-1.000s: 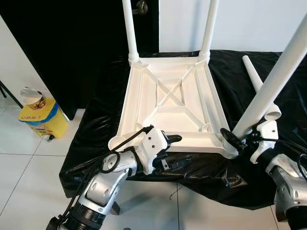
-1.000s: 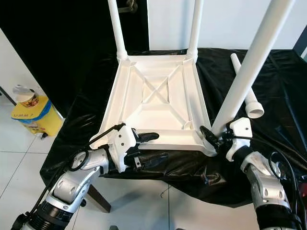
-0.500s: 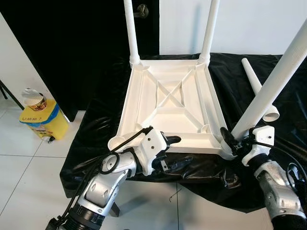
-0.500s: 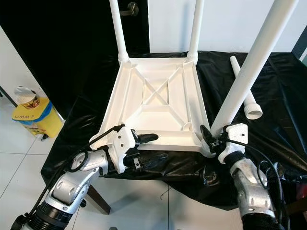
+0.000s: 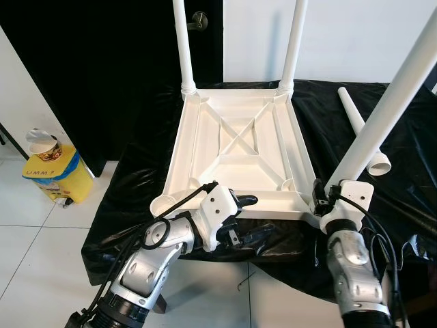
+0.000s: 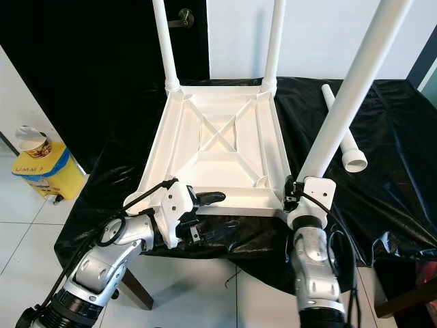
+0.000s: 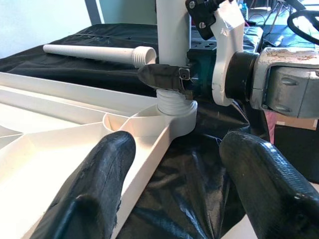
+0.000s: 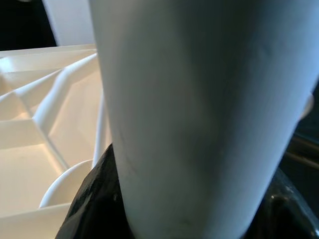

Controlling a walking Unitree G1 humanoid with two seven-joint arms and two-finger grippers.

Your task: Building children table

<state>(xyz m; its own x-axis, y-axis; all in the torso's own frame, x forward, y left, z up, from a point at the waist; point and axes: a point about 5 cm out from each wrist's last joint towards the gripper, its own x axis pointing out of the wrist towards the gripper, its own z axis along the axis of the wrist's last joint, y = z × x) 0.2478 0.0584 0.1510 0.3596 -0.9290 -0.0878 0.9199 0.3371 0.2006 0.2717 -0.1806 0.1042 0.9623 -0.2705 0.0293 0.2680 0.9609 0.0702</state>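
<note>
The white table top (image 5: 239, 143) lies upside down on a black-covered surface, with two legs (image 5: 183, 48) (image 5: 292, 41) standing in its far corners. A third leg (image 5: 389, 102) stands tilted in the near right corner socket (image 7: 174, 107). My right gripper (image 5: 319, 195) is shut on that leg's base; the leg (image 8: 199, 109) looms close in the right wrist view. My left gripper (image 5: 251, 217) is open at the table top's near rim, one finger (image 7: 94, 184) over the inside and the other (image 7: 259, 174) over the cloth. A loose leg (image 5: 358, 126) lies on the cloth at the right.
The near left corner socket (image 5: 166, 203) holds no leg. A yellow bin (image 5: 51, 174) with a paper cup on it stands on the white tiled floor to the left. Black cables (image 5: 410, 242) hang beside my right arm. A dark door is behind.
My right forearm has swung left, from out at the right to under the near right corner, turning around the leg's base. The left gripper has stayed put. The camera has shifted slightly.
</note>
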